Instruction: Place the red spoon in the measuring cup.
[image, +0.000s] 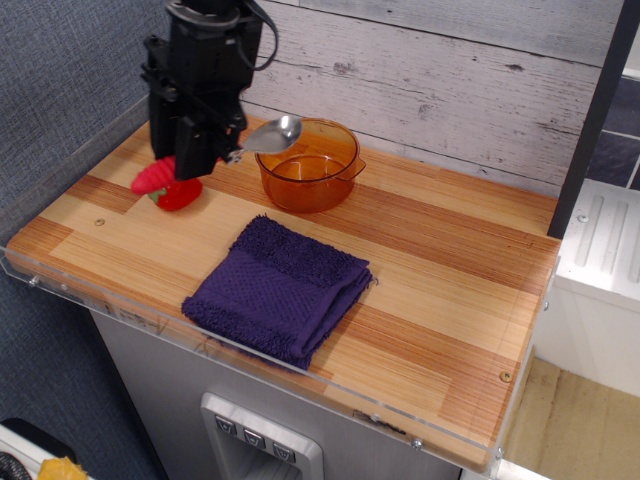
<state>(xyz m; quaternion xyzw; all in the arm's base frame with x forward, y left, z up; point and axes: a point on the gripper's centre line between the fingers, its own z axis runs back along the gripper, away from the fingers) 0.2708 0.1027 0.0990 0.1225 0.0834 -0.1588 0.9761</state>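
Observation:
My gripper (203, 160) is shut on the red spoon (160, 173) and holds it in the air over the back left of the counter. The ribbed red handle sticks out to the left of the fingers. The silver bowl (275, 134) points right and hangs over the left rim of the measuring cup (308, 165). The cup is amber-orange, transparent and stands upright near the back wall, with its tab handle to the right. Nothing shows inside the cup.
A folded dark purple towel (282, 288) lies at the front middle of the wooden counter (450, 290). A red toy strawberry (182, 194) sits under the spoon handle, partly hidden. A plank wall stands at the back.

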